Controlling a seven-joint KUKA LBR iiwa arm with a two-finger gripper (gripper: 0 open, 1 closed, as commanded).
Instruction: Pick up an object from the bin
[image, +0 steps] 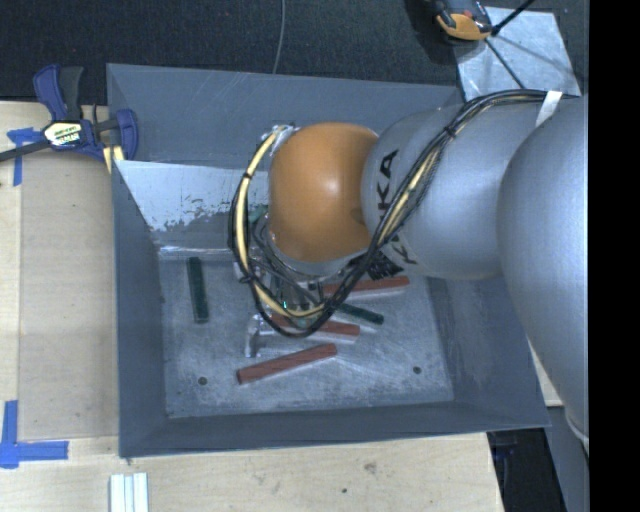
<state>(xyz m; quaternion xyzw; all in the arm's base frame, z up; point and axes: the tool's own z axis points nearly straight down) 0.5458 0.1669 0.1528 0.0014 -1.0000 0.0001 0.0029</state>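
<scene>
My gripper (258, 338) is low in the middle of the bin, mostly hidden under the arm's orange cover. Just below it lies a long reddish-brown stick (287, 364), flat on the bin floor and slightly slanted. A shorter red stick (341, 328) lies to the gripper's right, partly under the cables. A dark green stick (362, 315) lies just above that one. I see nothing held in the gripper.
A dark green stick (198, 290) lies alone, upright in the picture, at the left of the floor. Another reddish stick (382, 285) pokes out from under the arm on the right. The arm and its cables cover the bin's middle and right.
</scene>
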